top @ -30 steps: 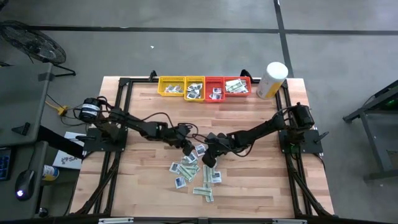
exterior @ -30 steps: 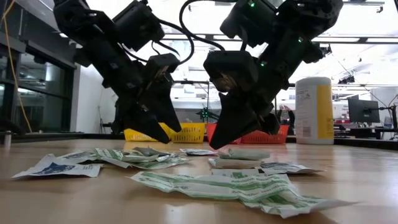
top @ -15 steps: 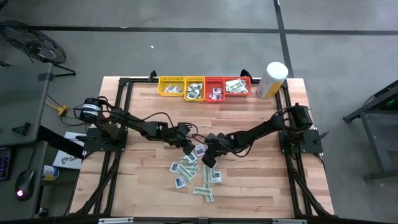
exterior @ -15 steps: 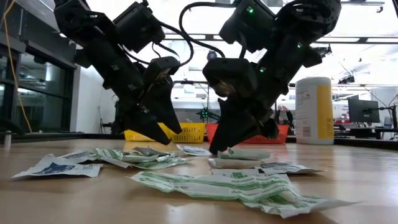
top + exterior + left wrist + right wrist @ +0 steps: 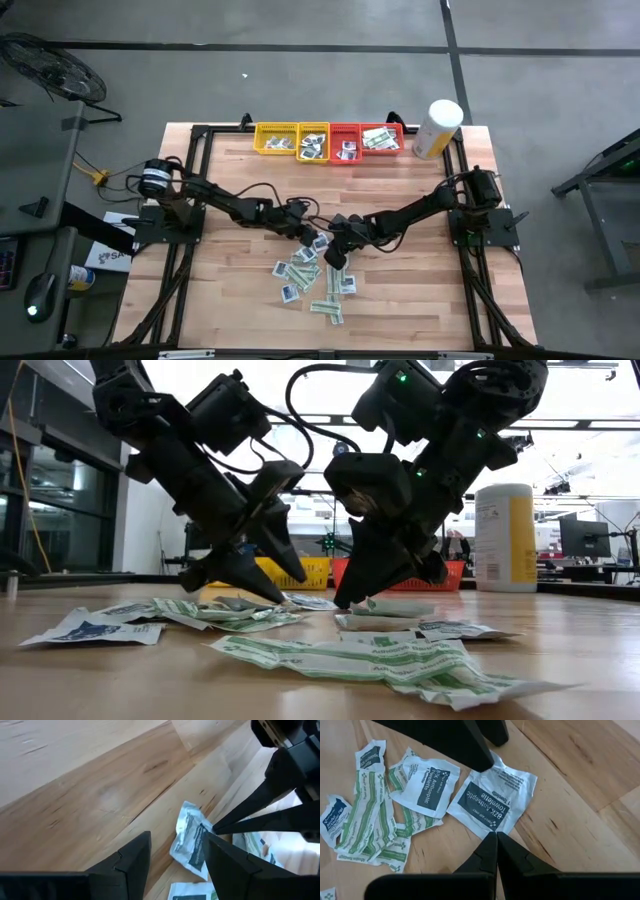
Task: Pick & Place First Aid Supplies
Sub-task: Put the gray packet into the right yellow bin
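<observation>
A white square towelette packet with a dark blue centre (image 5: 492, 802) lies flat on the wooden table, at the far edge of a scatter of first aid supplies (image 5: 312, 278). My right gripper (image 5: 496, 836) is shut, its tips at this packet's near corner. My left gripper (image 5: 176, 840) stands open over the same packet (image 5: 190, 840) from the other side, one finger on either side of it. In the low view both grippers (image 5: 265, 585) (image 5: 345, 598) slant down toward each other, tips close to the table. My right gripper's shut fingertips (image 5: 492, 845) meet the near corner of the towelette packet (image 5: 490, 831). They slant down from the table's right. The packet lies flat on the table. My left gripper's fingers straddle the packet; whether they touch it, I cannot tell.
Green-and-white strips and more blue-centred squares (image 5: 380, 815) lie loose just nearer than the packet. Two yellow trays (image 5: 292, 139) and two red trays (image 5: 364, 139) line the far edge. A white-and-yellow canister (image 5: 437, 128) stands at the far right.
My left gripper has sunk toward the packet, shifted a little toward the table's right, and rolled, so its fingers stand over the packet. My right gripper has dipped slightly, bringing its shut tips down to the table. The packets have stayed in place.
</observation>
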`<action>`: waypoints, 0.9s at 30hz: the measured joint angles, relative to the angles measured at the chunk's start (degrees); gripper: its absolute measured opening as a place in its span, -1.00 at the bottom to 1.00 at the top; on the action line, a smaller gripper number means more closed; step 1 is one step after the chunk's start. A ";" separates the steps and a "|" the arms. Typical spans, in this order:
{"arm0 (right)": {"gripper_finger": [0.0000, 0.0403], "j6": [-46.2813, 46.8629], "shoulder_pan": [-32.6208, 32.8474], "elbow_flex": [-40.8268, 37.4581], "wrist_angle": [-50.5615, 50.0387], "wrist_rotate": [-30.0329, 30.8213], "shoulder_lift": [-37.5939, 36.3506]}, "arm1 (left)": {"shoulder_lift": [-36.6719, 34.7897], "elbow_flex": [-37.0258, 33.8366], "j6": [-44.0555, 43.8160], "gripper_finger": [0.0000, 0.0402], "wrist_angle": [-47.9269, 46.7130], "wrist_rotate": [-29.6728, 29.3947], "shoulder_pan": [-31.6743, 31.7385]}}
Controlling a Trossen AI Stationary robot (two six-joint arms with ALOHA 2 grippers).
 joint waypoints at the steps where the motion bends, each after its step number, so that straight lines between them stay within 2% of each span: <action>1: -1.00 0.00 0.00 -0.06 0.00 -0.03 0.02 | 0.16 0.00 -0.33 -0.10 0.43 0.28 0.00; 13: -1.00 -0.43 0.00 -0.10 0.18 -0.03 0.13 | 0.23 0.03 -7.67 -0.10 0.24 8.35 0.34; 22: -1.00 -0.45 0.04 -0.12 0.37 0.05 0.13 | 0.37 -0.17 -7.96 -0.10 1.80 8.72 0.23; 27: -1.00 -0.45 0.04 -0.12 0.44 0.03 0.13 | 0.39 -0.17 -7.92 -0.10 2.09 6.32 0.15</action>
